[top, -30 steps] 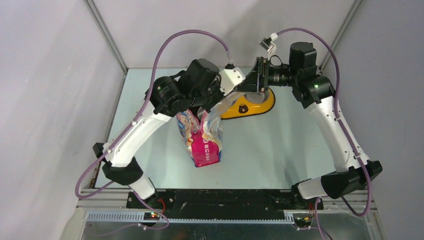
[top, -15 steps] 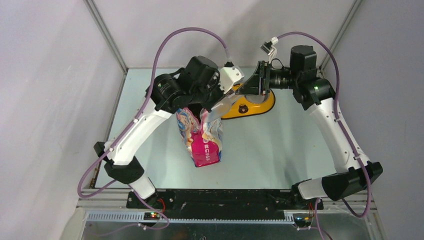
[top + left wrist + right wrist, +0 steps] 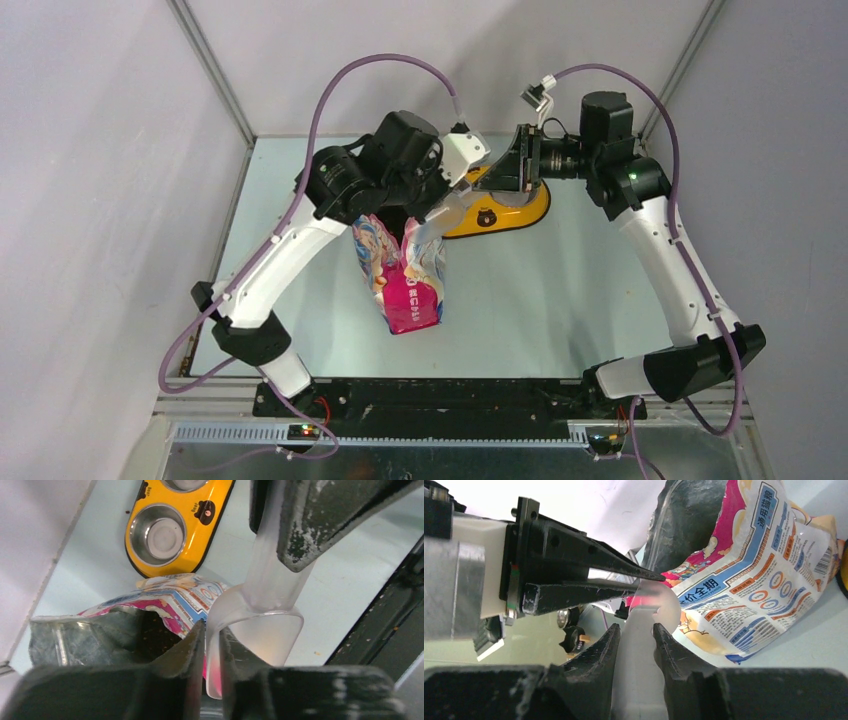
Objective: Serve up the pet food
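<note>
Together, arms [image 3: 300, 240] arched over bag [image 3: 405, 275], left claw [image 3: 211, 630] releasing and right claw [image 3: 635, 627] clamping scoop [image 3: 265, 630].

A pale blue-green table [image 3: 560, 300] fenced by grey walls carries two things. A glossy pink-and-blue cat food bag [image 3: 405, 270] sits slumped left of the middle, its torn mouth open toward the far side. Just beyond it, near the far edge, lies a yellow double bowl [image 3: 515, 212] with steel cups (whether bag and bowl touch cannot be told). A tiny brown speck [image 3: 121, 511] lies beside the bowl
</note>
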Action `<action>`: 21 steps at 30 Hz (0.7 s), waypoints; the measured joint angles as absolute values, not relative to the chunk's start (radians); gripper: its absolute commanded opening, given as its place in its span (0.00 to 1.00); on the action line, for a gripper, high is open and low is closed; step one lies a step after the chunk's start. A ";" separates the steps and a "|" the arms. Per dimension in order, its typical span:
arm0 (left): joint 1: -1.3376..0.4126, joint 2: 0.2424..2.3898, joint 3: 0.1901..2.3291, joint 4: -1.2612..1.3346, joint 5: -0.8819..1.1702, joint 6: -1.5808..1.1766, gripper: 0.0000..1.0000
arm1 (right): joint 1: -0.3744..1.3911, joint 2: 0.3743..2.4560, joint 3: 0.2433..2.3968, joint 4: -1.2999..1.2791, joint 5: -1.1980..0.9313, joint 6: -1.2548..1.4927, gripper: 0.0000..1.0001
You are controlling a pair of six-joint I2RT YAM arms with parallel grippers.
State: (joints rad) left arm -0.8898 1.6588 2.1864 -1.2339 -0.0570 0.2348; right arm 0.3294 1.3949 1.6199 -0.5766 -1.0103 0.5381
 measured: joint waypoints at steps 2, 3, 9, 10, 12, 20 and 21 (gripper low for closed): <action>-0.888 1.660 2.187 -1.233 -0.065 0.234 0.67 | 0.319 1.395 1.620 -0.582 -1.013 0.519 0.00; -0.884 1.660 2.189 -1.233 -0.075 0.225 0.71 | 0.313 1.395 1.620 -0.583 -1.015 0.511 0.00; -0.781 1.637 2.189 -1.208 -0.164 0.161 0.89 | 0.217 1.395 1.649 -0.597 -1.015 0.476 0.00; -0.752 1.626 2.186 -1.203 -0.188 0.150 0.90 | 0.206 1.395 1.662 -0.600 -1.007 0.465 0.00; -0.677 1.599 2.170 -1.193 -0.227 0.118 0.91 | 0.198 1.398 1.709 -0.618 -0.977 0.436 0.00; -0.445 1.529 1.993 -1.221 -0.171 -0.027 0.86 | 0.308 1.485 1.998 -0.688 -0.807 0.294 0.00; -0.442 1.533 1.968 -1.228 -0.154 -0.037 0.81 | 0.332 1.503 2.032 -0.698 -0.779 0.275 0.00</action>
State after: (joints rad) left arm -0.4423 1.5326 1.9682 -1.2278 -0.1539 -0.0372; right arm 0.3317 1.5028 2.0319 -0.6983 -0.7788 0.2752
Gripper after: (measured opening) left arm 0.892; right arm 0.301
